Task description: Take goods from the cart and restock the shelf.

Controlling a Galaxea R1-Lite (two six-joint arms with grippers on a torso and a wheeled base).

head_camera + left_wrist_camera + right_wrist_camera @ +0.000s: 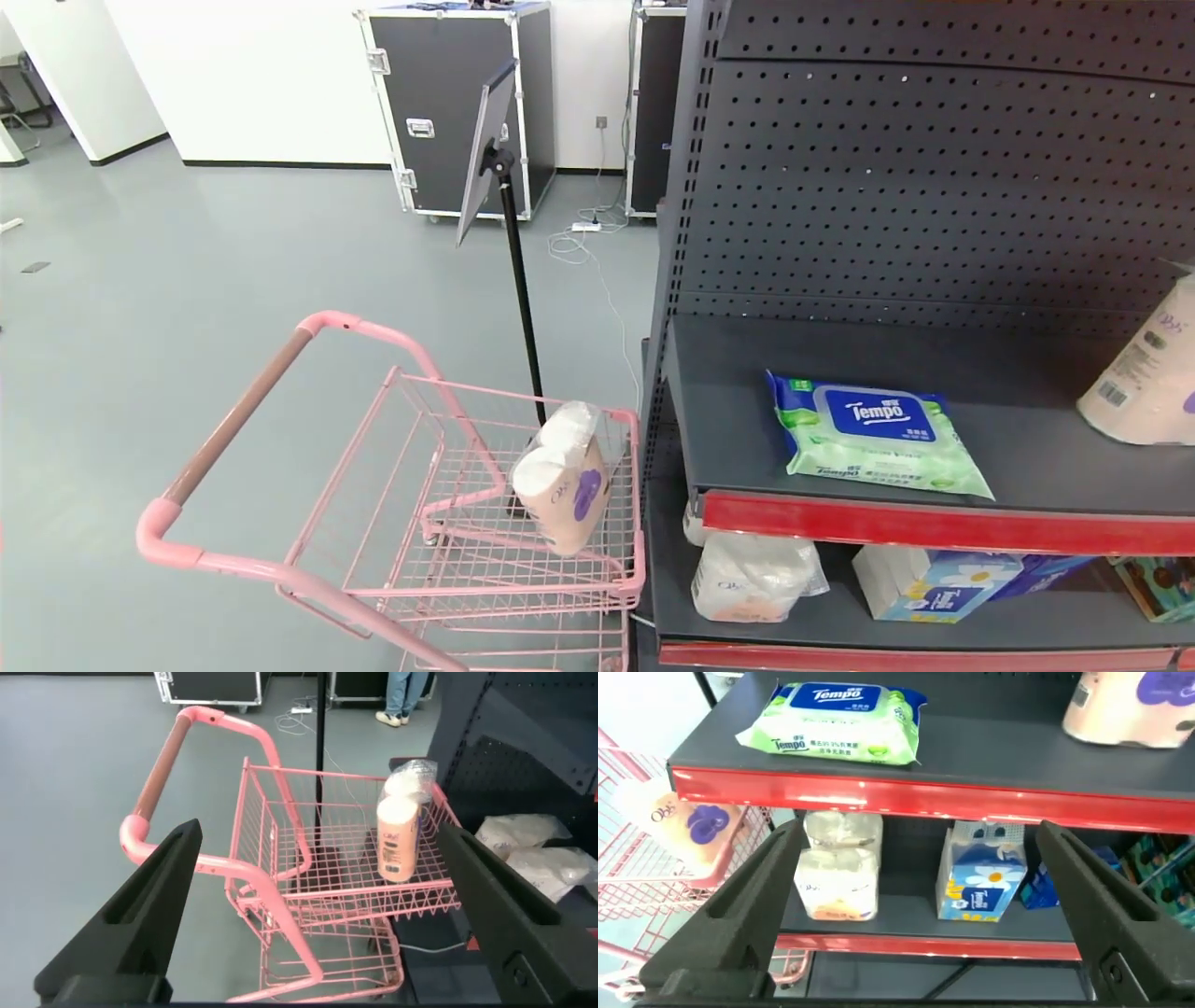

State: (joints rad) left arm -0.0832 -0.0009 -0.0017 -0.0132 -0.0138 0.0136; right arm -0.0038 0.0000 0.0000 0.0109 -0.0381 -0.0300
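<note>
At the cart (238,411)'s shelf-side end, a roll pack (560,476) stands in the upper basket. A wipes pack (873,434) lies on the shelf (934,525). Both the left gripper (320,831) and the right gripper (917,826) gape wide, holding nothing.

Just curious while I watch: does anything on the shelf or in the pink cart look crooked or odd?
Nothing spilled or damaged. The wipes pack lies slightly askew to the red front edge of the shelf, and the roll pack in the cart leans in a corner.
</note>
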